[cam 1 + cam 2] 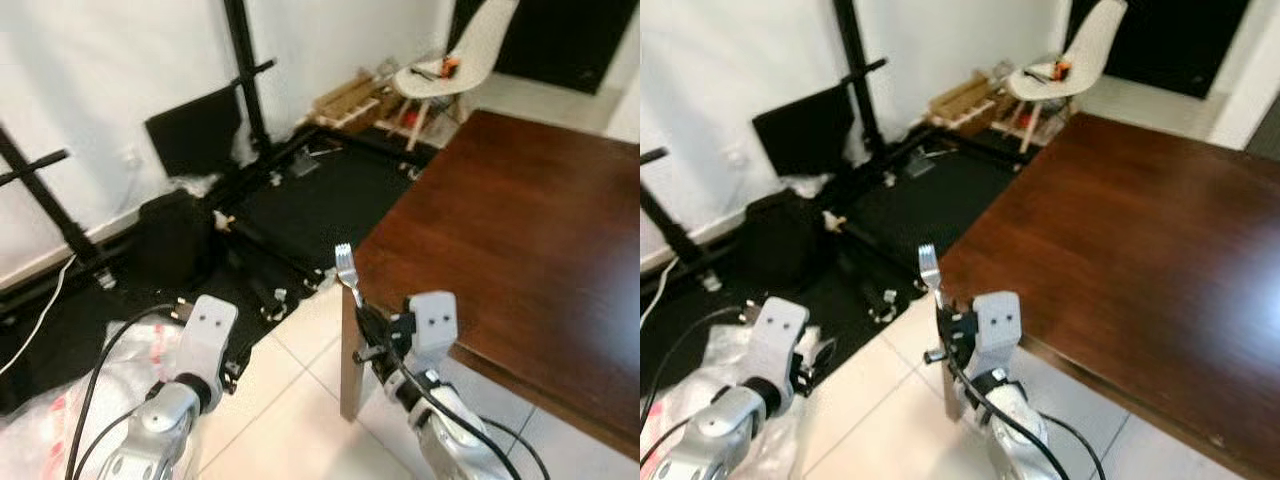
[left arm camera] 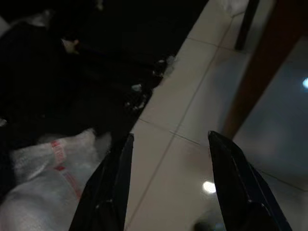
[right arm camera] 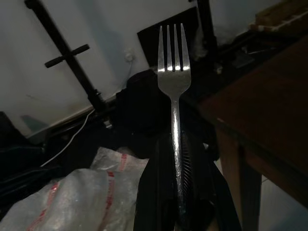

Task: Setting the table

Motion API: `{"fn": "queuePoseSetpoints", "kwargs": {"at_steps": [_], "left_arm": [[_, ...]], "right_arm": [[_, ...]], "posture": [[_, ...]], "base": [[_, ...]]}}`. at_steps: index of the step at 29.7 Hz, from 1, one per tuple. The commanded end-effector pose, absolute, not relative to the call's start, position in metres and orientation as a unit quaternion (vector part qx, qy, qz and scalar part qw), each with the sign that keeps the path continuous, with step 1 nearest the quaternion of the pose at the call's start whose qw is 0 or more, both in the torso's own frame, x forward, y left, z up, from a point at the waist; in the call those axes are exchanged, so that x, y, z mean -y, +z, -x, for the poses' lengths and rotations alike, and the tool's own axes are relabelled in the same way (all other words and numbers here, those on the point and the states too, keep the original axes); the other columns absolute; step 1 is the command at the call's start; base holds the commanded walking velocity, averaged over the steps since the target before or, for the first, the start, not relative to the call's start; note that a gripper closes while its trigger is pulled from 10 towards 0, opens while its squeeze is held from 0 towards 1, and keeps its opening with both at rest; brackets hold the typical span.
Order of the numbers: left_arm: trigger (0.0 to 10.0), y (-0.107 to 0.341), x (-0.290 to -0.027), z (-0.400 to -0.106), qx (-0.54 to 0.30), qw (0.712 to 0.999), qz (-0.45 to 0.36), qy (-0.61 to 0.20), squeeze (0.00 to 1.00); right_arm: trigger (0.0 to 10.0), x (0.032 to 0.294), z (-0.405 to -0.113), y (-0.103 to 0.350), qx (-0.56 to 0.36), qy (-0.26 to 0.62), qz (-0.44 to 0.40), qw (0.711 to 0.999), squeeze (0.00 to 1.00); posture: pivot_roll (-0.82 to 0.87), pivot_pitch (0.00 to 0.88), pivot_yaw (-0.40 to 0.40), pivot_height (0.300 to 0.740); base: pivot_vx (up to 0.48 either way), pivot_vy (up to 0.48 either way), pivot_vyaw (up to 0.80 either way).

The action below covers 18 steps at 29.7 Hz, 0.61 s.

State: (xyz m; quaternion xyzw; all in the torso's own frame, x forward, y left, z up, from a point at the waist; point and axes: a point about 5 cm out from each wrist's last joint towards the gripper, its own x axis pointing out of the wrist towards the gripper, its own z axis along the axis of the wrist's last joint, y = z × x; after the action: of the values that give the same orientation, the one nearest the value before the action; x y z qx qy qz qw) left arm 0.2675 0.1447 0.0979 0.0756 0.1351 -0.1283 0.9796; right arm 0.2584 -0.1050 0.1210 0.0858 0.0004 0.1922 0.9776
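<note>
My right pincer [image 1: 362, 312] clamps the fork [image 1: 347, 270], tines up, at the worktop [image 1: 520, 220] corner, 12 o'clock. Left pincer [image 2: 168, 183] spread wide, idle. Worktop bare; nothing placed yet, I'd say.

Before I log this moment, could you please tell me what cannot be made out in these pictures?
- Fork: the lower handle is hidden between the right hand's fingers in the right wrist view.
- Wooden table: its far side is cut off by the edge of both eye views.
- Small items on the white chair: too small and blurred to identify.
- Left wrist view: the floor clutter beyond the open left hand is too dark to name.
</note>
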Motion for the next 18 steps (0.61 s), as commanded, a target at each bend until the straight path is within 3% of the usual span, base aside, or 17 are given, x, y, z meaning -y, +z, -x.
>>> {"fn": "queuePoseSetpoints", "kwargs": {"at_steps": [1, 18], "left_arm": [[10.0, 0.091, -0.154, -0.264, -0.148, 0.979, -0.086, -0.115, 0.00], [10.0, 0.074, -0.165, -0.260, -0.173, 0.978, -0.077, -0.086, 0.00]], "right_arm": [[10.0, 0.095, -0.256, 0.127, 0.008, 0.217, -0.098, 0.971, 0.00], [10.0, 0.090, -0.251, 0.119, -0.011, 0.251, -0.101, 0.963, 0.00]], "posture": [[-0.06, 0.000, 0.123, 0.740], [-0.06, 0.000, 0.109, 0.740]], "base": [[0.000, 0.000, 0.77], [0.000, 0.000, 0.77]]}}
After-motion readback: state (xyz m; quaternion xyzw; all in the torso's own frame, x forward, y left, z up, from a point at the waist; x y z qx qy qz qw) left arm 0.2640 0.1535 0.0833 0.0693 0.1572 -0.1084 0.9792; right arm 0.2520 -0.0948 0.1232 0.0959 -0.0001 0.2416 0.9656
